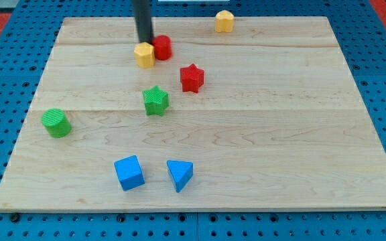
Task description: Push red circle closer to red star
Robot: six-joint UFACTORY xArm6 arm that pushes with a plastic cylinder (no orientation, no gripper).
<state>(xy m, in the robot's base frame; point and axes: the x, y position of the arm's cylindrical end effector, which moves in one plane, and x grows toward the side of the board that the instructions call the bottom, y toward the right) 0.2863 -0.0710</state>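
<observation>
The red circle (163, 47) is a short red cylinder near the view's top, left of centre. The red star (191, 77) lies below and right of it, a short gap apart. My tip (145, 41) is the lower end of the dark rod. It stands just left of the red circle and right behind a yellow block (144, 55), which touches the red circle's left side.
A green star (155, 100) lies below the red circle, left of the red star. A second yellow block (224, 21) sits at the top right. A green cylinder (56, 122) is at the left. A blue cube (129, 173) and a blue triangle (179, 175) sit near the bottom.
</observation>
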